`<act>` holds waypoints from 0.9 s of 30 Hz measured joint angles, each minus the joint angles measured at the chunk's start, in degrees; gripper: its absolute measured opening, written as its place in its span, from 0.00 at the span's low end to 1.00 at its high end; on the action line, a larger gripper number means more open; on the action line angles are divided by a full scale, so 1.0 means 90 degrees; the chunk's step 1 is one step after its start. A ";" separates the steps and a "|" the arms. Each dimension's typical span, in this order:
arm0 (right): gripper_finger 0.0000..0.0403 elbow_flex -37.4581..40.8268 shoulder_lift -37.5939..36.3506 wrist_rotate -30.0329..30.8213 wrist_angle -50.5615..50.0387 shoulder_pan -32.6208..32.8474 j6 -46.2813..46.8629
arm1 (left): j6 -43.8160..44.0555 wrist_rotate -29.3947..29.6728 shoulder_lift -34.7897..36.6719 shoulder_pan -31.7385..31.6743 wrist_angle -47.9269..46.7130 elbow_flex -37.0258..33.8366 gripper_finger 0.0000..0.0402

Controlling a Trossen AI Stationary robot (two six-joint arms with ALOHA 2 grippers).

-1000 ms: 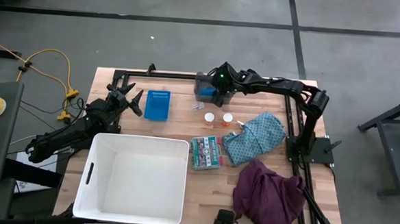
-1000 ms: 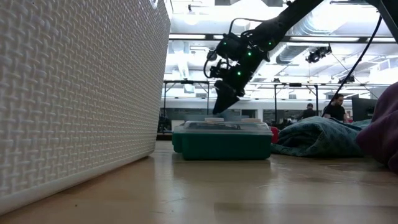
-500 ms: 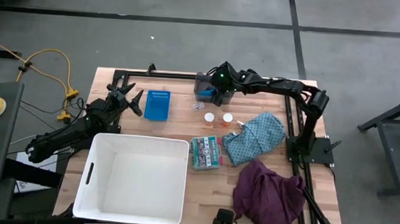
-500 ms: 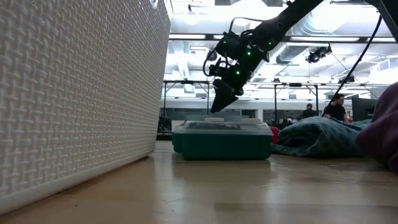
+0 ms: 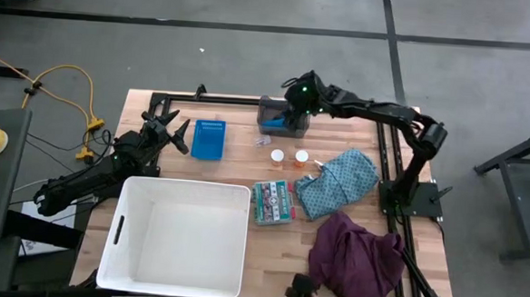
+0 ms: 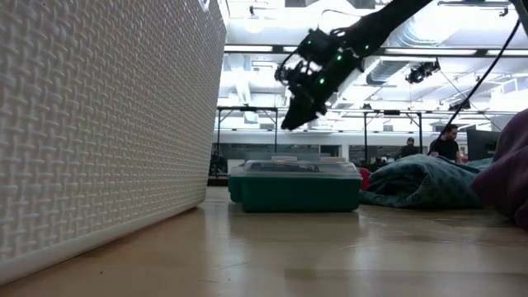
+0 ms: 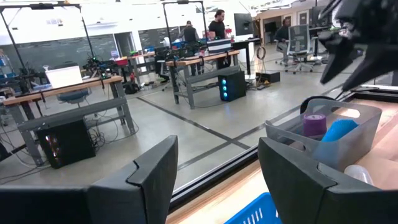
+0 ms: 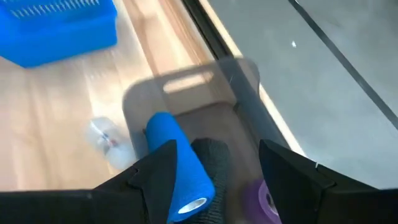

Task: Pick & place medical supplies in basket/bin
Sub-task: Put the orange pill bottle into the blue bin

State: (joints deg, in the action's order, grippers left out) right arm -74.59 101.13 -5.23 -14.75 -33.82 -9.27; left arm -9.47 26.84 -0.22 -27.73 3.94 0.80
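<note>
Hard to make out first: in the low view a big white basket (image 6: 107,124) fills the left side and hides most of the table behind it; only a teal box (image 6: 294,186) and folds of the teal cloth (image 6: 421,183) and maroon cloth (image 6: 507,169) show past it. The maroon cloth is cut off at that view's right edge. In the right wrist view the purple roll (image 8: 264,198) is half hidden by a finger.

Containers: a small clear grey bin (image 5: 281,118) sits at the table's far edge, w/ the blue roll (image 8: 179,168) and purple roll lying inside, a dark grey roll between them. The white basket (image 5: 177,237) sits at the near left; nothing shows inside it. A flat blue tray (image 5: 208,138) lies near the far left.

Two orange bottles (image 5: 288,157) w/ white caps stand between the grey bin and the teal box (image 5: 272,202). The teal cloth (image 5: 340,182) lies right of the bottles; the maroon cloth (image 5: 359,258) lies near the front right.

Right gripper (image 8: 214,165) hangs above the grey bin, fingers spread apart, holding nothing. Left gripper (image 5: 170,130) rests by the blue tray, fingers (image 7: 152,171) also spread, empty.

People stand at desks far back in the room.
</note>
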 joint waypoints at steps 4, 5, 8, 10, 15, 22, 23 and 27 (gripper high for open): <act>0.54 -0.0002 -0.0365 -0.0440 -0.0134 -0.0124 -0.0204 | 0.0000 -0.0001 0.0000 -0.0002 0.0000 0.0000 0.54; 0.54 -0.0002 -0.0440 -0.0473 -0.0192 -0.0129 -0.0225 | 0.0000 0.0001 0.0001 -0.0001 0.0001 0.0000 0.54; 0.54 -0.0002 -0.0631 -0.0490 -0.0413 -0.0178 -0.0283 | 0.0000 -0.0001 0.0002 -0.0001 0.0001 0.0000 0.54; 0.54 -0.0002 -0.0693 -0.0414 -0.0531 -0.0171 -0.0287 | 0.0000 0.0001 0.0000 0.0000 0.0000 0.0000 0.54; 0.54 -0.0005 -0.0686 -0.0469 -0.0728 -0.0168 -0.0278 | 0.0000 0.0002 0.0001 -0.0001 0.0001 0.0000 0.54; 0.54 -0.0005 -0.0686 -0.0435 -0.0832 -0.0053 -0.0258 | 0.0002 -0.0001 -0.0001 0.0000 0.0001 0.0000 0.54; 0.54 -0.0005 -0.0686 -0.0480 -0.0860 -0.0036 -0.0210 | 0.0002 -0.0001 0.0002 -0.0002 0.0001 0.0000 0.54; 0.54 -0.0005 -0.0686 -0.0636 -0.1153 0.0066 -0.0102 | 0.0000 0.0000 0.0001 -0.0002 0.0000 0.0000 0.54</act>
State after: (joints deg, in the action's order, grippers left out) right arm -74.63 94.96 -10.95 -25.13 -33.22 -10.19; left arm -9.47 26.83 -0.21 -27.74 3.94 0.80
